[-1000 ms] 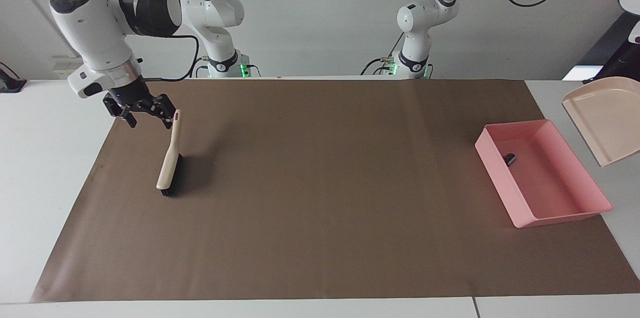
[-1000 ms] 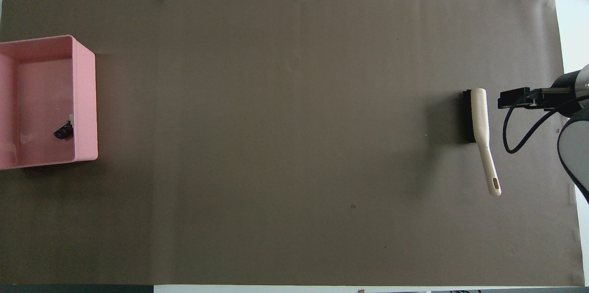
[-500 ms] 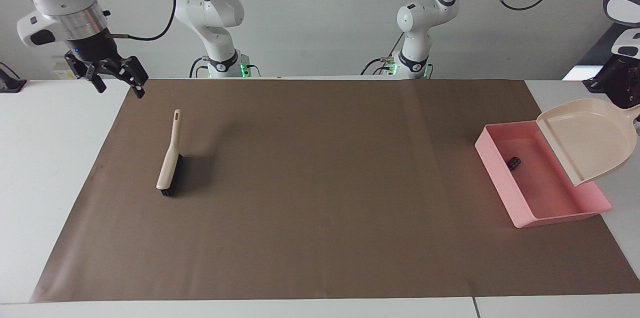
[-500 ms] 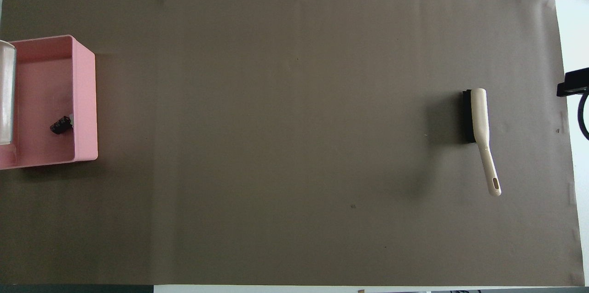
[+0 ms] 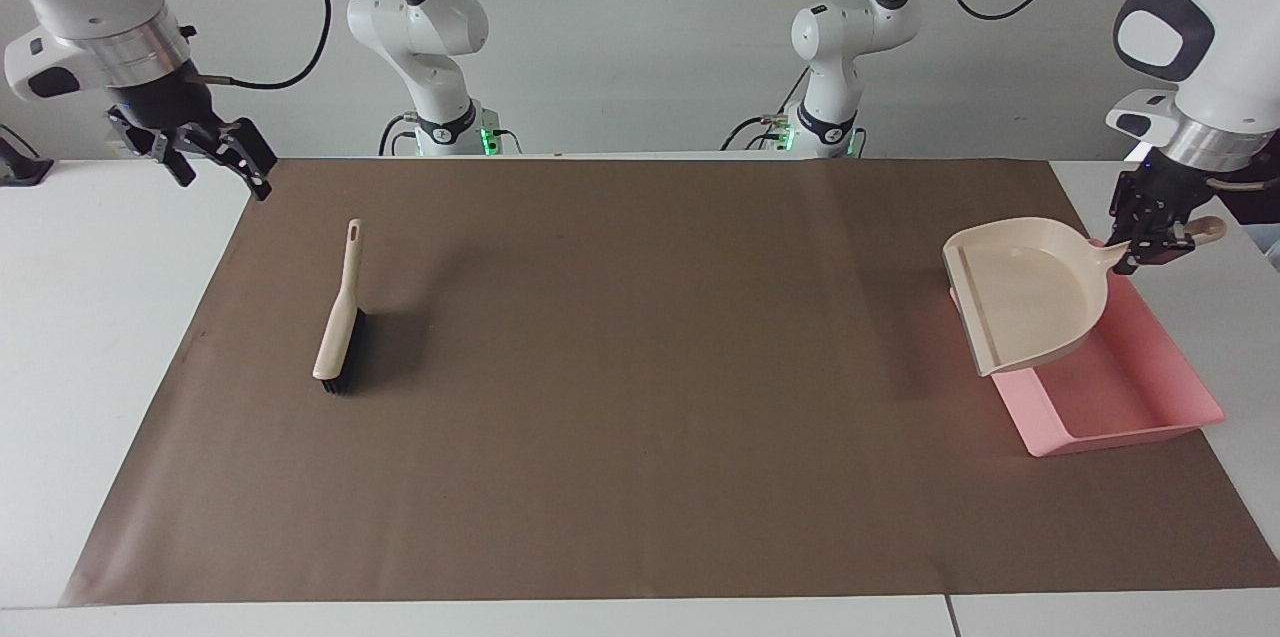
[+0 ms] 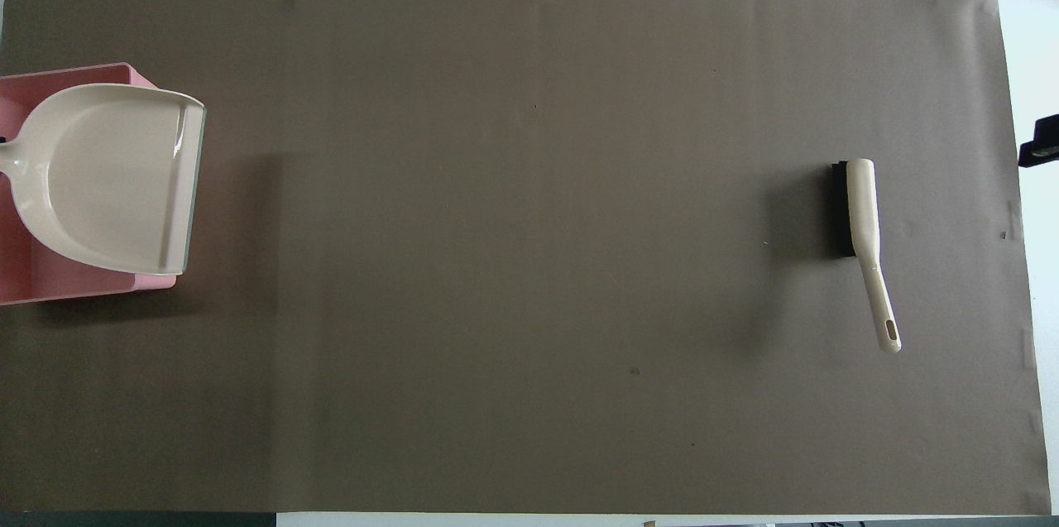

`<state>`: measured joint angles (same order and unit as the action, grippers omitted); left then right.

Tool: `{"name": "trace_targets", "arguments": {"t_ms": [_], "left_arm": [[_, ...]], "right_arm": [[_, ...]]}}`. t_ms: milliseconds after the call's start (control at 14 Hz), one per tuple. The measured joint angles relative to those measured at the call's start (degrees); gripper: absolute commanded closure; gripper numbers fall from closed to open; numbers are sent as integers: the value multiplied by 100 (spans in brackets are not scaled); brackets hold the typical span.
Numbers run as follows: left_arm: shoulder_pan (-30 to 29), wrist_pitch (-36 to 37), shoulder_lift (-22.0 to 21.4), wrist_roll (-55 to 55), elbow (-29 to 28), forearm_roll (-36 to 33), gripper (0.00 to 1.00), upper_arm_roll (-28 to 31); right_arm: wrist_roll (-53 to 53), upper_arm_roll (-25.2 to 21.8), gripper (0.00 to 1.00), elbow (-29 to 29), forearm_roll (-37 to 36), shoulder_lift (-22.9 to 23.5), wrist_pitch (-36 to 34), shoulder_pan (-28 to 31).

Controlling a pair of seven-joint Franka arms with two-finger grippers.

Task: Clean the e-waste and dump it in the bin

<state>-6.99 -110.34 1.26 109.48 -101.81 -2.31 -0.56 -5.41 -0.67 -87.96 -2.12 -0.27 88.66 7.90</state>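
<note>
The right hand point(image 5: 212, 149) hangs in the air over the edge of the brown mat point(image 5: 640, 397) at the right arm's end of the counter point(image 5: 100, 317), fingers spread apart and holding nothing. On the mat near it lies the brush point(image 5: 340, 317), bristles down, its handle pointing toward the robots. The middle of the mat is bare. At the left arm's end the pink bin point(image 5: 1130, 397) sits on the mat, and the beige dustpan point(image 5: 1025, 292) hangs over it, covering most of its inside, its open lip toward the middle of the counter. The left hand point(image 5: 1160, 237) is clamped on the dustpan's handle. The e-waste cannot be seen; the dustpan hides the bin's floor.
</note>
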Motion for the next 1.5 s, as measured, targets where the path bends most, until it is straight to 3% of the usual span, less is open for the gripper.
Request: {"name": "trace_targets", "arguments": {"t_ms": [429,714,929,1500], "left_arm": [[1594,-260,-279,-1705,-908,150,100,-36],[2254,-1442,-217,-2425,-1830,152,100,-36],[2315,-1839,0,-2484,-2064,152,100,-5],[2178,-2285,267,-2483,-2313,152,100,110]], "right_arm": [[0,13,1,-7,0,-4,-27,-10],[-1,-78,1,-15,1,-14,-42,-397],[-4,-395,1,-18,1,-16,-127,-852],[0,-416,1,31,1,-36,-303,-903]]}}
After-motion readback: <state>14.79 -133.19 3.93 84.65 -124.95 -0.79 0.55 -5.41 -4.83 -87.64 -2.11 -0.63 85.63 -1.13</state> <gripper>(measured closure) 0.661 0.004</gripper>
